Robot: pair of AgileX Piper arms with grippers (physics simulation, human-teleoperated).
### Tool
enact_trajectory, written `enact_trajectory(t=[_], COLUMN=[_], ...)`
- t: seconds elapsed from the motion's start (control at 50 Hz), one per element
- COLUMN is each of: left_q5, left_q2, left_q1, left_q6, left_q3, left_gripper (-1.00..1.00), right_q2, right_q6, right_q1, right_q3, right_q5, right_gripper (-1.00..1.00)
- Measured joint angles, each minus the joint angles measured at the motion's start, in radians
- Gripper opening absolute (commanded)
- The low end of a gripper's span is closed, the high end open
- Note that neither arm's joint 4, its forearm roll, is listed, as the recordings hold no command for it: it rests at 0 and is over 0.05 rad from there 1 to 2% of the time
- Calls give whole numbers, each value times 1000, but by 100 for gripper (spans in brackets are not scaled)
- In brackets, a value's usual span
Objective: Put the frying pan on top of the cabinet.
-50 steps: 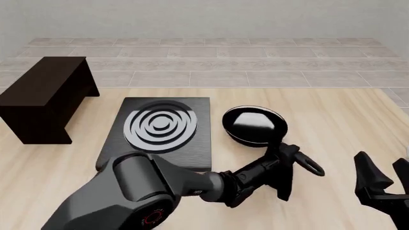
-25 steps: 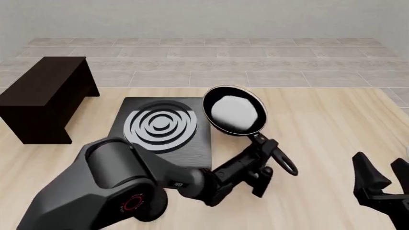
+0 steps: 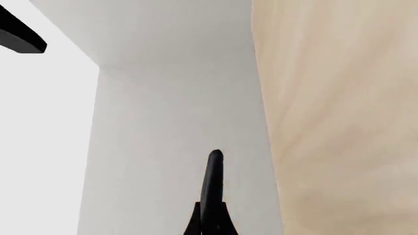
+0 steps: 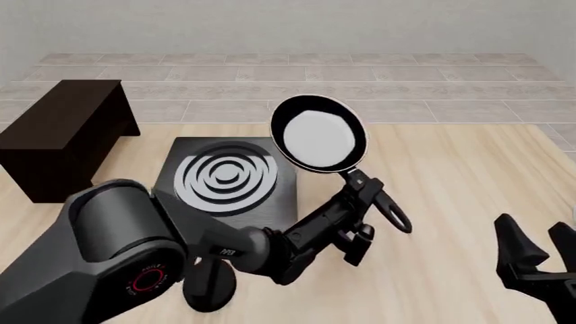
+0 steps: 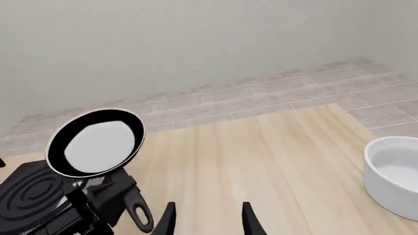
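The frying pan [image 4: 318,133] is off the table, tilted up on edge so its pale inside faces the front camera, just beyond the right rear corner of the stove plate. My left gripper [image 4: 365,209] is shut on its black handle near the loop end [image 4: 394,217]. The right wrist view also shows the frying pan [image 5: 97,142], with the left gripper [image 5: 107,196] below it. The dark cabinet [image 4: 63,135] stands at the far left, its flat top bare. My right gripper [image 4: 540,253] is open at the near right, holding nothing; its fingers [image 5: 168,220] are spread.
A flat black stove plate [image 4: 229,179] with white rings lies between the cabinet and the pan. A white bowl [image 5: 395,174] sits on the table to the right. The left wrist view shows only wall, table surface and a thin black bar [image 3: 214,188].
The left gripper has raised the pan from the table beside the stove plate, carrying it up and leftward and tipping it on edge. The right arm has stayed put.
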Motion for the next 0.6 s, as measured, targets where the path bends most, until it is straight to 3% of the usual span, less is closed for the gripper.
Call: enact_trajectory(t=[0.6], left_q5=[15], left_q2=[-224], left_q1=[158], left_q6=[36], left_q3=[141], left_gripper=[-100], right_q2=[-6], right_q6=[-2], right_q1=[5], right_q3=[0], right_q5=[7], right_gripper=[100])
